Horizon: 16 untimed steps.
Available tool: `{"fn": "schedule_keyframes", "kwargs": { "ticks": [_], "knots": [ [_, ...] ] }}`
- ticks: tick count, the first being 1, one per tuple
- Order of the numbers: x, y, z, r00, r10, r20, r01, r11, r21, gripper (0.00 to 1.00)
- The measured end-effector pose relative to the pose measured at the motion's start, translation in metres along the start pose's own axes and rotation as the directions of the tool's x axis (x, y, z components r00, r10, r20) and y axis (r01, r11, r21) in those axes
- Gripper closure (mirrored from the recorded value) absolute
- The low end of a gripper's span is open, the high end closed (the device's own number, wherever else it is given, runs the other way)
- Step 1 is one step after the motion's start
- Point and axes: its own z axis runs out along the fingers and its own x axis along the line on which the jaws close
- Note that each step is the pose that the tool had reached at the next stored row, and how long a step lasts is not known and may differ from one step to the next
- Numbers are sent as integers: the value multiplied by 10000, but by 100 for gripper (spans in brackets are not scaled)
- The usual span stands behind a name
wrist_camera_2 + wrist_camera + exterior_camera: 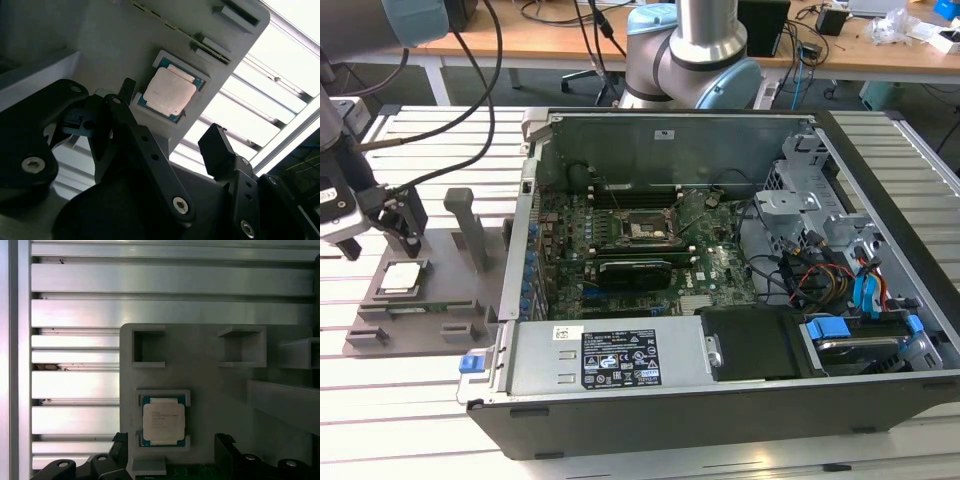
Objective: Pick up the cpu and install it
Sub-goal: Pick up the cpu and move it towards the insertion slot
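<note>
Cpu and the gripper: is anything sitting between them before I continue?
No. In the first wrist view the open gripper hangs above the cpu, a finger to each side; between them is just air and bare grey tray.

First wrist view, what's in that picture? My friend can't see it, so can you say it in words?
A small silvery cpu lies flat in a square pocket of a grey tray. The open gripper hovers over it, its black fingers at either side of the chip. The tray rests on a table of shiny metal slats.
</note>
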Motion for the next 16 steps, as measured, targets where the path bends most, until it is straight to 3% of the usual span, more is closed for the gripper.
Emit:
{"fn": "schedule_keyframes", "kwargs": {
  "ticks": [16],
  "knots": [
    [2, 1, 81, 10000, 1, 0, -1, 10000, 0, 22]
  ]
}}
